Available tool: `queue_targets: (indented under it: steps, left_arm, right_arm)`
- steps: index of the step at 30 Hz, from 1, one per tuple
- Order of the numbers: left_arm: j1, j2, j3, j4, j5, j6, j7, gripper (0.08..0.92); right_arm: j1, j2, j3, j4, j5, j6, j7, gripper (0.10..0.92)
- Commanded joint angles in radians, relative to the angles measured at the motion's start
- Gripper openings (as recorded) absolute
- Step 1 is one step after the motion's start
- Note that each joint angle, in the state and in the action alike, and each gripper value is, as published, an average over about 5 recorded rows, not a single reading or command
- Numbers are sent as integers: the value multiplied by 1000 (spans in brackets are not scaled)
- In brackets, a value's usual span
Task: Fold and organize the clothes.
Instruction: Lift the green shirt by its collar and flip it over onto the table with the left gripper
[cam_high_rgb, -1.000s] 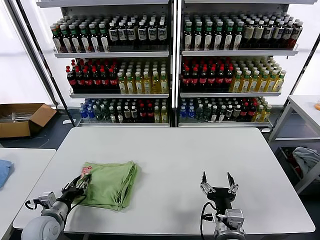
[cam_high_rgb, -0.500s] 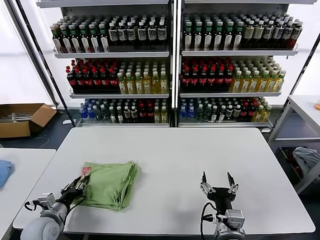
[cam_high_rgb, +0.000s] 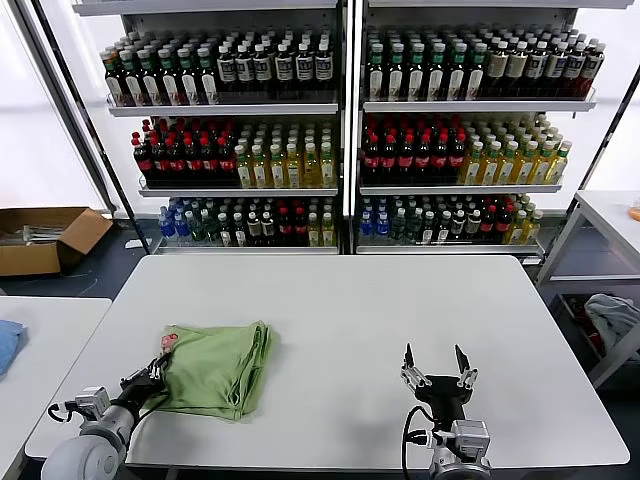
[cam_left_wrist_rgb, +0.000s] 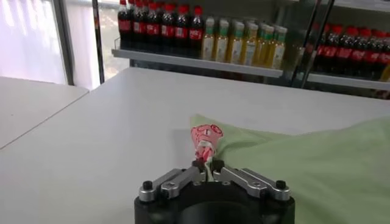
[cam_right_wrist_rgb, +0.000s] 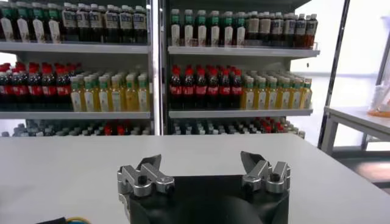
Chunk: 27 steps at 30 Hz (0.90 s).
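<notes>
The left end effector (cam_high_rgb: 152, 376) sits low at the near left of the white table (cam_high_rgb: 400, 320), its fingers pressed together on a corner of the folded light green shirt (cam_high_rgb: 212, 368). The shirt lies flat on the table's left half. The left wrist view shows what the head view barely does: the pinched corner (cam_left_wrist_rgb: 206, 141) is lifted into a small peak, with red-and-white print showing on it. The right end effector (cam_high_rgb: 436, 362) hovers at the near right of the table, fingers spread wide, holding nothing, well apart from the shirt. Behind the table, shelves (cam_high_rgb: 340, 108) hold rows of bottles. An open cardboard box (cam_high_rgb: 45, 238) sits on the floor at far left; its contents are unclear.
</notes>
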<state>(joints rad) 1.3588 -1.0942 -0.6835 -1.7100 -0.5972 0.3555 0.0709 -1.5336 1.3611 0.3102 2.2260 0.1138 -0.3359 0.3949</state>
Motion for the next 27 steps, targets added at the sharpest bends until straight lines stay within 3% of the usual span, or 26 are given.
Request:
queue_targets:
  steps: [1, 5, 13, 16, 20, 27]
  left_arm:
    - [-2, 39, -54, 0, -12, -7, 1, 108]
    - [-11, 118, -148, 3, -31, -15, -1, 108]
    - [-37, 383, -367, 74, -61, -33, -11, 108]
    - [-32, 442, -393, 67, -65, -30, -4, 108]
    - [4, 387, -336, -29, -20, -27, 19, 108]
    - [21, 145, -86, -214, 77, -17, -7, 108]
  right_arm:
    - [1, -3, 2, 1, 1, 0, 0, 823]
    - [5, -5, 2, -2, 1, 0, 2, 823]
    - [27, -2, -9, -25, 5, -1, 6, 823]
    - [36, 4, -16, -30, 4, -4, 7, 823]
    - [40, 9, -17, -28, 3, -7, 8, 823]
    - [2, -4, 10, -19, 4, 1, 10, 823]
